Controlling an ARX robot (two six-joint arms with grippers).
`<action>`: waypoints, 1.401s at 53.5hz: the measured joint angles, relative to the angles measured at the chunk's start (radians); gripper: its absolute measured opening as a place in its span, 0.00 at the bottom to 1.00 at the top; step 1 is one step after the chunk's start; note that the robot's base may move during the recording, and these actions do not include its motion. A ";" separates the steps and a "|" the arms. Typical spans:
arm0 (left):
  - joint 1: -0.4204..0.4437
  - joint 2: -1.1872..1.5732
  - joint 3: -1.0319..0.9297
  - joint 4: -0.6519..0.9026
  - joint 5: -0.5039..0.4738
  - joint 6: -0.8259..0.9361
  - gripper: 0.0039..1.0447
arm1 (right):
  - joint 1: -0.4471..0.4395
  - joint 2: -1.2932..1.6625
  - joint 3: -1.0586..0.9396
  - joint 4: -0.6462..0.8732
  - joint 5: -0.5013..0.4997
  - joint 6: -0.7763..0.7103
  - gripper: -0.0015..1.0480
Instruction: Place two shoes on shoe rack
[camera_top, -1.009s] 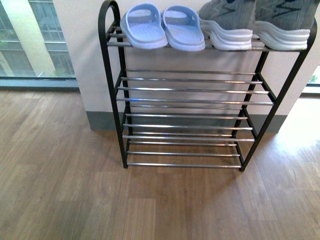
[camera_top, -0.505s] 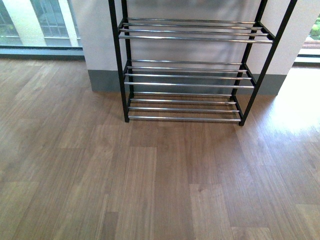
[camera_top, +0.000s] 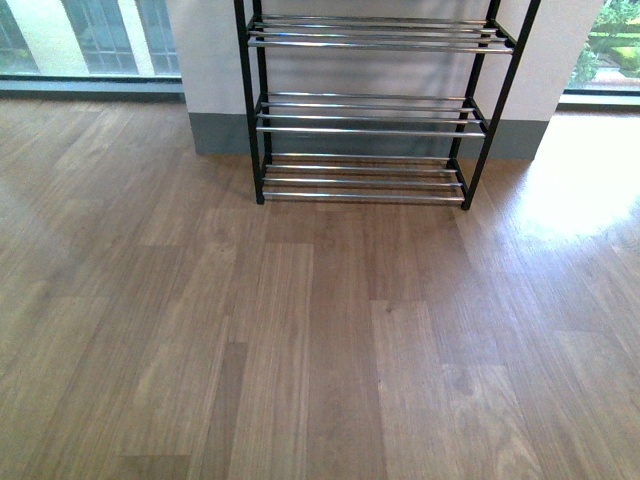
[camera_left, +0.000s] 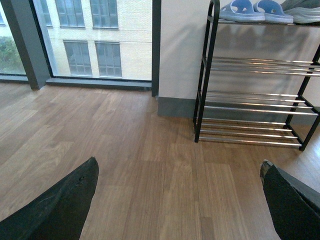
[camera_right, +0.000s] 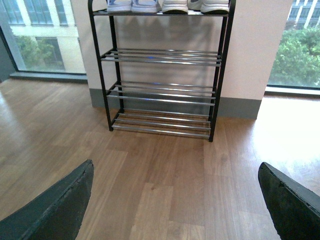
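Observation:
The shoe rack (camera_top: 365, 130) stands against the wall; only its lower tiers show in the front view. In the right wrist view the whole shoe rack (camera_right: 160, 60) shows. Both shoes sit side by side at the right of its top tier, one white sole (camera_right: 175, 6) beside the other (camera_right: 215, 6). The left wrist view catches the shoe rack (camera_left: 250, 107) with a grey shoe (camera_left: 306, 4) at the picture's corner. My left gripper (camera_left: 178, 162) and right gripper (camera_right: 175, 165) hang open over bare floor, well back from the rack, holding nothing.
Light blue slippers (camera_right: 131, 5) share the top tier, left of the shoes. A white wall with grey skirting (camera_top: 220, 135) backs the rack. Floor-height windows (camera_left: 90, 40) flank it. Wooden floor (camera_top: 320, 340) stretches between me and the rack.
The front view has tilted down and drawn back. The top tier with shoes and slippers has slid out of its frame, and the rack now looks smaller and farther off.

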 joint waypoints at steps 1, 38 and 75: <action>0.000 0.000 0.000 0.000 0.000 0.000 0.91 | 0.000 0.000 0.000 0.000 0.000 0.000 0.91; 0.000 0.000 0.000 0.000 0.000 0.000 0.91 | 0.000 0.000 0.000 0.000 0.000 0.000 0.91; 0.000 0.000 0.000 0.000 0.000 0.000 0.91 | 0.000 0.000 0.000 0.000 0.000 0.000 0.91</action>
